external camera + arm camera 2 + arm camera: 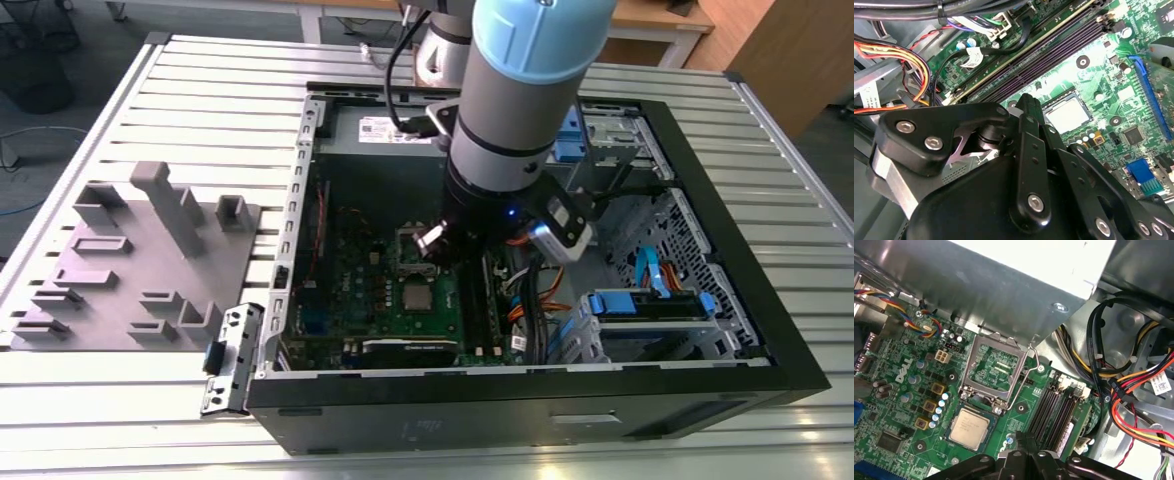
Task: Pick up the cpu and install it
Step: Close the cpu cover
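The cpu (970,427) is a small silver-topped square lying flat in its seat on the green motherboard (899,390), apart from the gripper. Beside it the metal load frame (993,367) stands swung up, with its wire lever (1026,382) raised. In the second wrist view the cpu (1068,112) lies just beyond my black fingers (1026,107). My gripper (1022,440) hovers above the board between the cpu and the memory slots, fingers together with nothing held. In the exterior view the gripper (441,250) hangs inside the open case beside the cpu (418,296).
Dark memory slots (1054,410) run beside the gripper. Bundles of coloured cables (1124,385) hang on the drive-bay side. The case's metal wall (1004,285) rises behind the socket. A grey moulded tray (134,260) lies on the slatted table at the exterior view's left.
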